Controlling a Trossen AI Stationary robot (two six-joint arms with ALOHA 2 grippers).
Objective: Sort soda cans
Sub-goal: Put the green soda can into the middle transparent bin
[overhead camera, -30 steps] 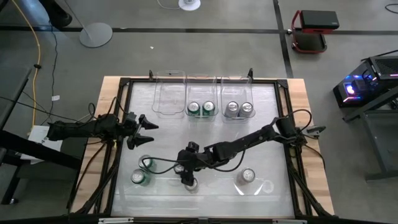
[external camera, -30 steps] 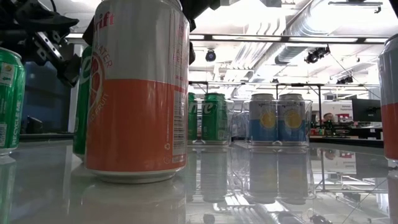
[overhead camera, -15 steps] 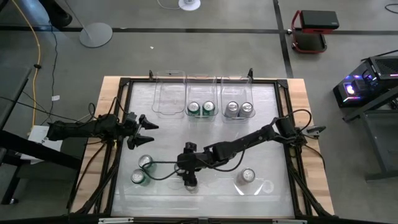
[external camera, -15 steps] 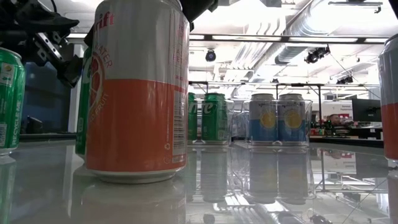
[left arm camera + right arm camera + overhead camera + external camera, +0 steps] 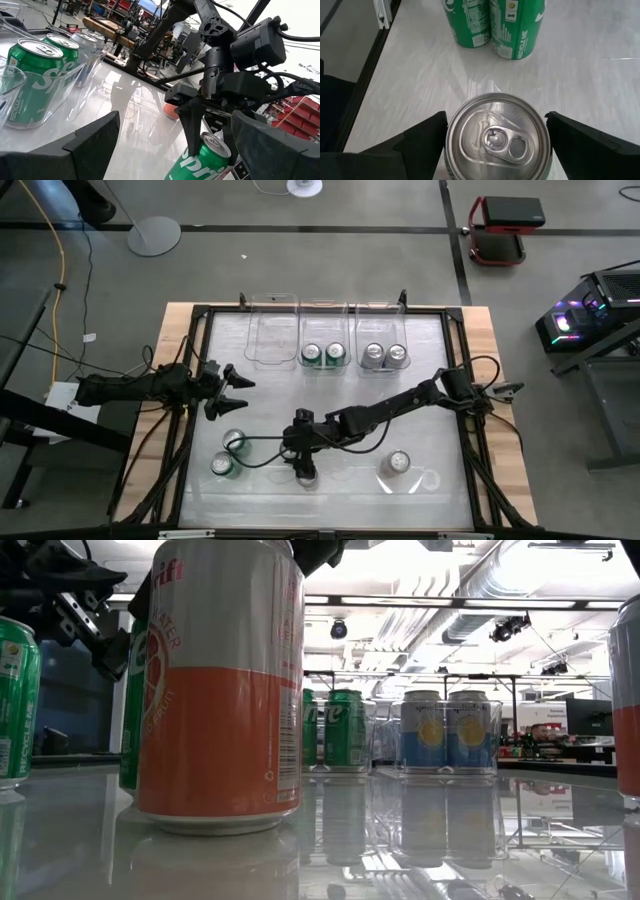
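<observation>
Soda cans, sorting in progress.

Item 1: green can, beside the orange-and-silver one at the table's near edge, directly under the right claw [image 5: 303, 463], whose fingers stand wide on either side of its top without yet touching its sides. Judged step: the approach to a pick. Next move calls for lowering around the body, closing, lifting.

Item 2: two green cans [image 5: 228, 454], just left of that claw, standing together on the table.

Item 3: silver-topped can [image 5: 398, 463], off to the claw's right, alone.

Item 4: left claw [image 5: 233, 388], waiting beyond the green pair, fingers wide, empty.

Item 5: clear bins [image 5: 271, 345], far edge. One holds two green cans [image 5: 323, 355], the next two yellow-and-blue cans [image 5: 447, 732], the left one nothing.

Not legible: the fingertips' clearance from the can's sides; the lone can's colouring, cut off at the low view's edge.
</observation>
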